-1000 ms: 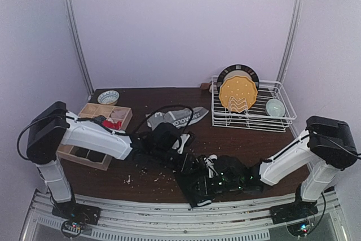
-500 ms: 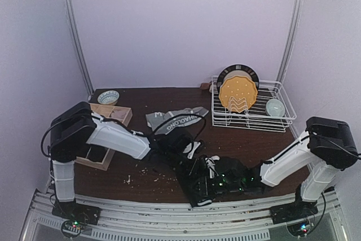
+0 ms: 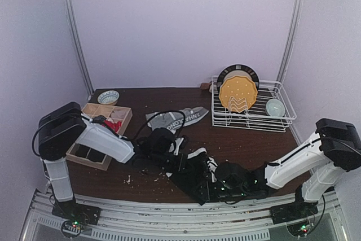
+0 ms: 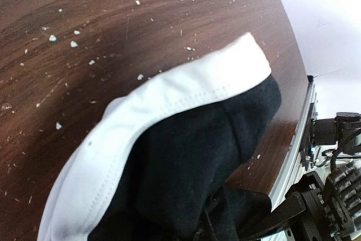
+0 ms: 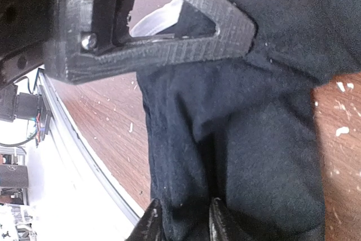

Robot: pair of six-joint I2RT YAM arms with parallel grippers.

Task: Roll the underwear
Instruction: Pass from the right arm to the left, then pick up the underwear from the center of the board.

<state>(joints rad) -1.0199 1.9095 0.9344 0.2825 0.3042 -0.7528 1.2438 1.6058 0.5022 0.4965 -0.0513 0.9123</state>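
Note:
Black underwear with a white waistband lies near the table's front edge, stretched between both grippers. My left gripper is shut on its waistband end. In the left wrist view the black cloth rises to the camera and hides the fingers. My right gripper is shut on a fold of the black cloth at the near end, a fingertip on each side. A left finger shows at the top of the right wrist view. Grey underwear with white lettering lies farther back.
A white wire dish rack at back right holds a yellow plate and a small bowl. A wooden compartment box and a patterned bowl stand at the left. Crumbs dot the dark table. The metal rail runs along the front.
My left gripper has closed on the black underwear's waistband end. The cloth now lies drawn out between the two grippers. The right arm has shifted slightly right.

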